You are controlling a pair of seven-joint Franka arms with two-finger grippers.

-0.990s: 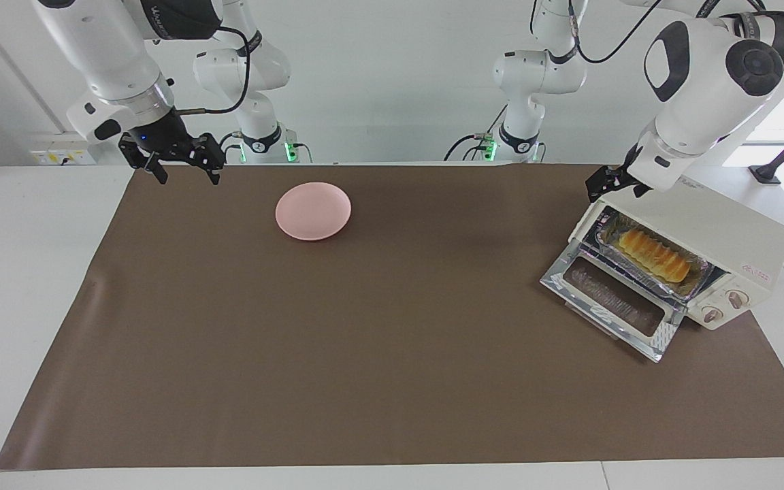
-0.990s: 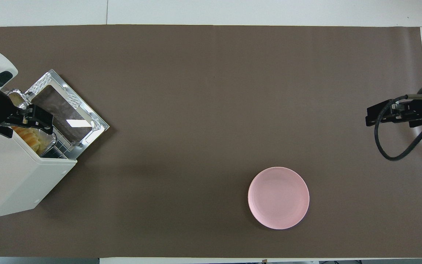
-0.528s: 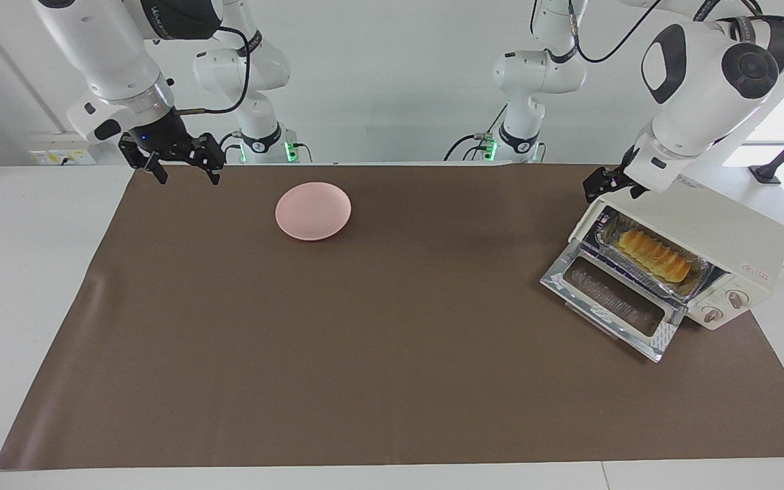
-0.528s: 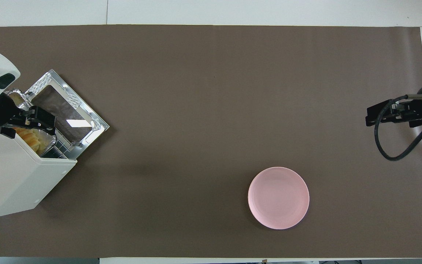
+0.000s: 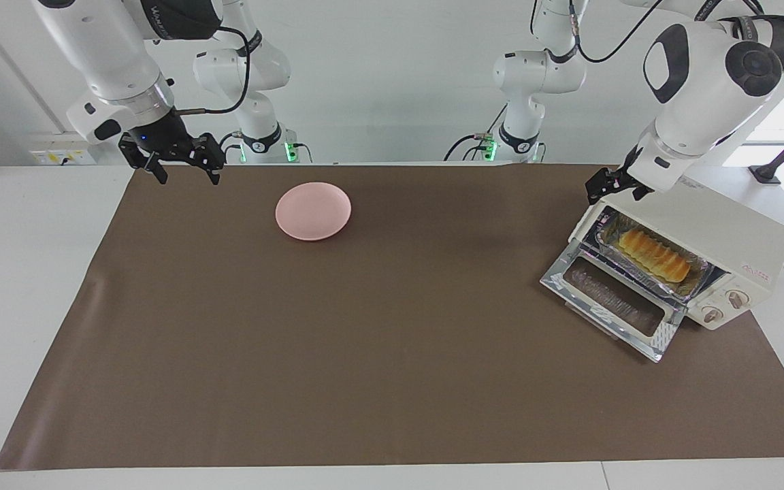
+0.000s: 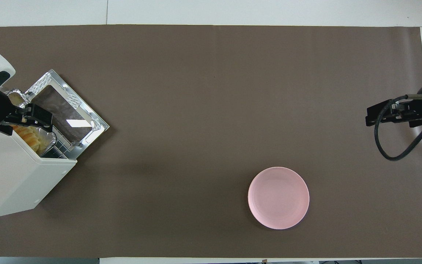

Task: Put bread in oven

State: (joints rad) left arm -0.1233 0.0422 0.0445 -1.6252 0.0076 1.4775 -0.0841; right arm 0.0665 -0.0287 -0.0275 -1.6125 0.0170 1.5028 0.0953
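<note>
bread: lies in a foil tray on the rack inside the oven, long axis along the tray
oven: at the left arm's end of the mat, door dropped flat, cavity open
left gripper: above the oven's top corner nearest the robots, fingers spread, holds nothing
bread vs left gripper: bread sits lower, inside the cavity, apart from the fingertips; no contact
right gripper: waits over the mat's edge at the right arm's end, fingers spread, empty
plate: pink, bare, on the mat near the robots, between the two grippers, well apart from the oven
</note>
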